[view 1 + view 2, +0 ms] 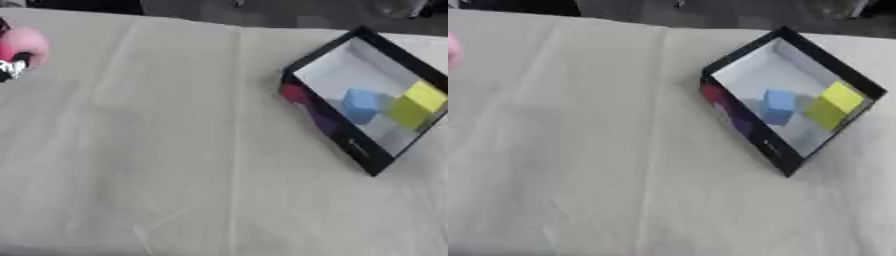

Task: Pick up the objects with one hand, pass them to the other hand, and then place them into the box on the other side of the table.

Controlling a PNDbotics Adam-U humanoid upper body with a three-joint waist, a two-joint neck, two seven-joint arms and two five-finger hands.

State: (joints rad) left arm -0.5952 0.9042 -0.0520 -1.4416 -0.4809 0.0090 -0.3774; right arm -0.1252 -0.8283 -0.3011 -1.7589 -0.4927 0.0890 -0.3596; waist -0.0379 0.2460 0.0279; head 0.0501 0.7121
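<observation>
Upper right of the frame: black-walled box (372,150) with pale floor, holding a blue cube (360,105) and a yellow cube (418,103), side by side and near each other, both already delivered. Pale cloth-covered table (175,150) across the rest.

Far left edge, upper part: a pink rounded object (24,45) with something dark and white just below it, possibly part of the left hand; too little visible to tell whether fingers are clenched, relaxed or grasping. Right hand nowhere in either view.

Judged step: start of another cycle, pink object being fetched at the left side. Next move likely calls for a handover mid-table, then a drop into the box beside the cubes.

Left eye view shows most of the pink object and the dark-and-white part; right eye view only a pink sliver at its left edge.
</observation>
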